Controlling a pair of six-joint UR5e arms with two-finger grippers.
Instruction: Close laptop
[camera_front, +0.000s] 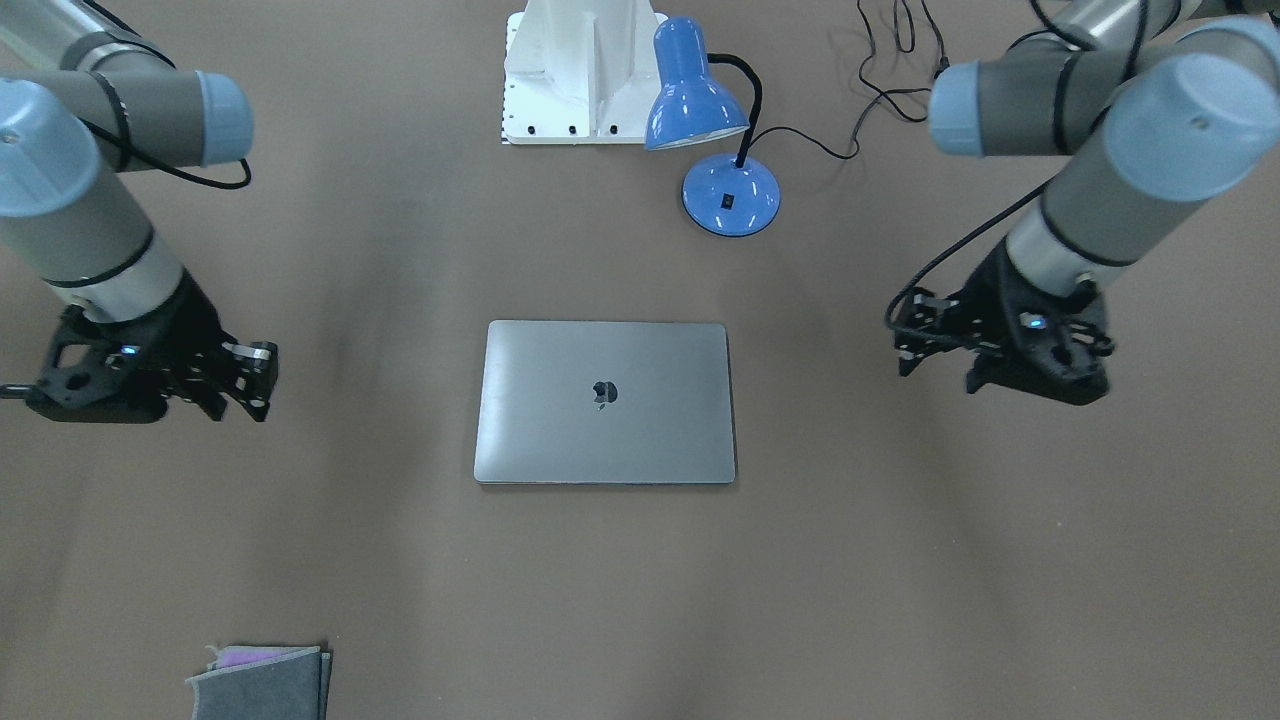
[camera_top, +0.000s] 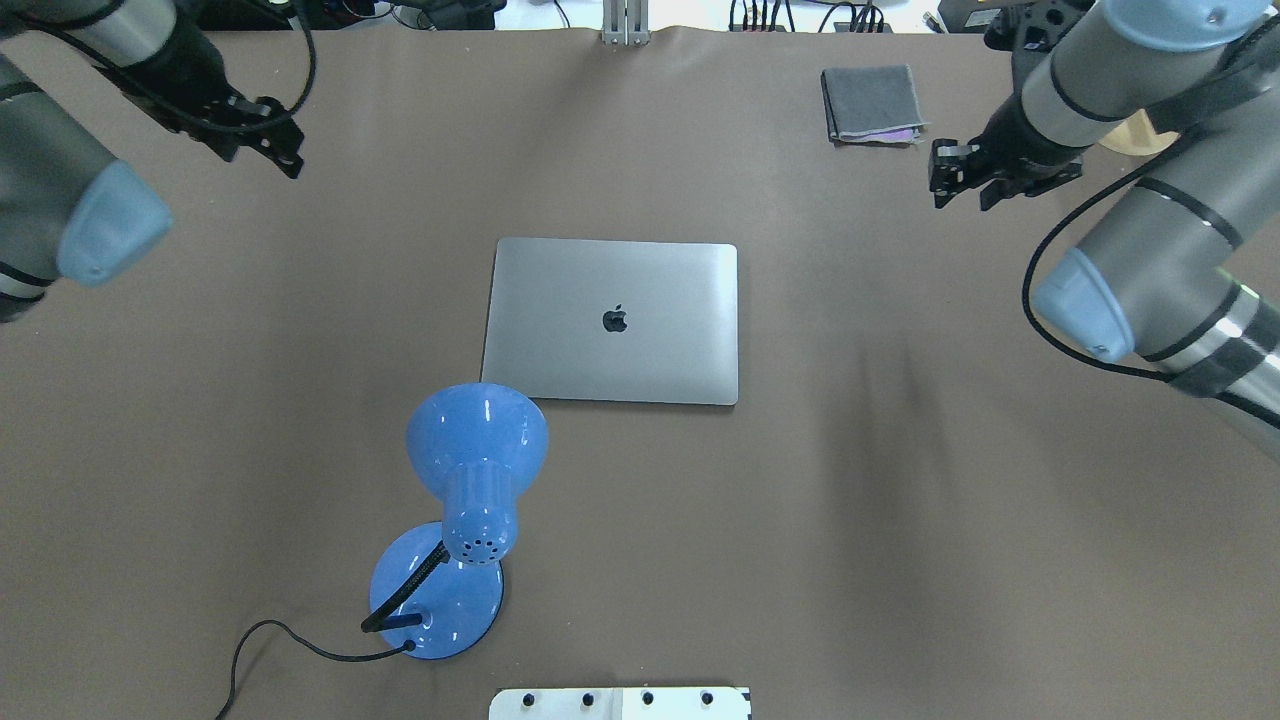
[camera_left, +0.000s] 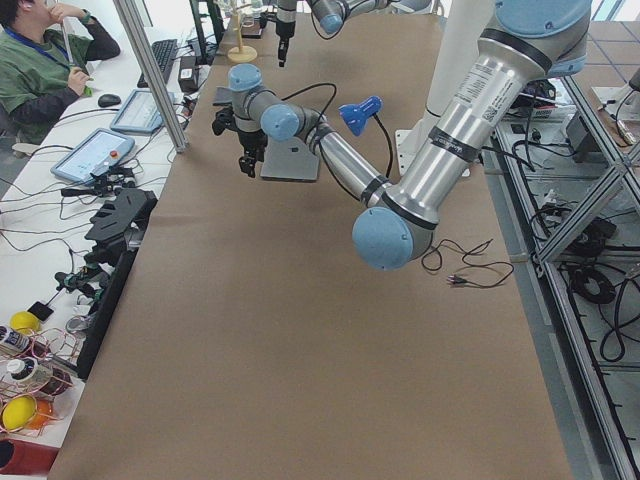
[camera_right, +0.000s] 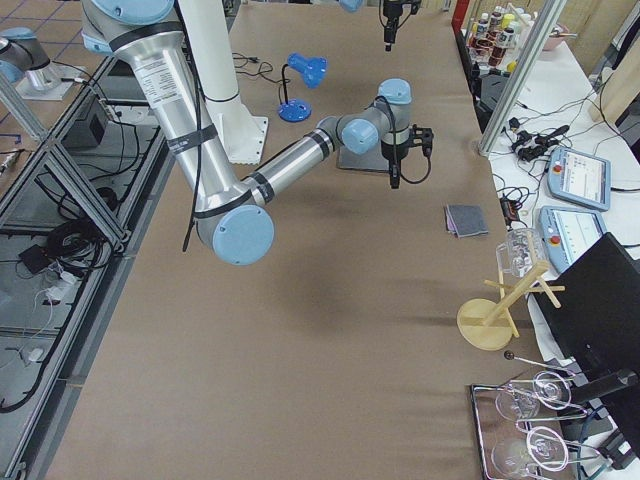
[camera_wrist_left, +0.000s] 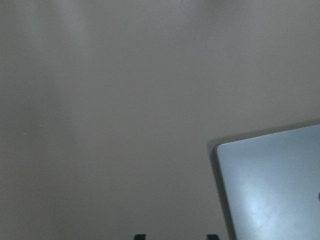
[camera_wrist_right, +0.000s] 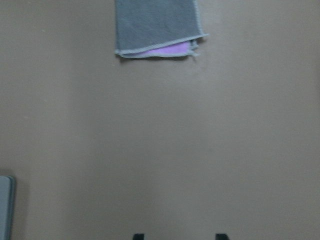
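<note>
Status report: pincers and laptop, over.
Left pincer open, empty, off to the side. Right pincer likewise. Laptop lid flat down, shut. Lamp apart; nothing in the way.

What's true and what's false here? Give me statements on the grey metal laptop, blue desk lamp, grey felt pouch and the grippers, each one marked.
The slim space-grey metal laptop lies shut, logo up. True.
The blue desk lamp stands on the laptop's lid. False: its base sits on the brown table, apart from the laptop.
The left gripper grips the laptop's edge. False: it hovers open, off to the side.
The small grey felt pouch lies nearer the right gripper than the left. True.
</note>
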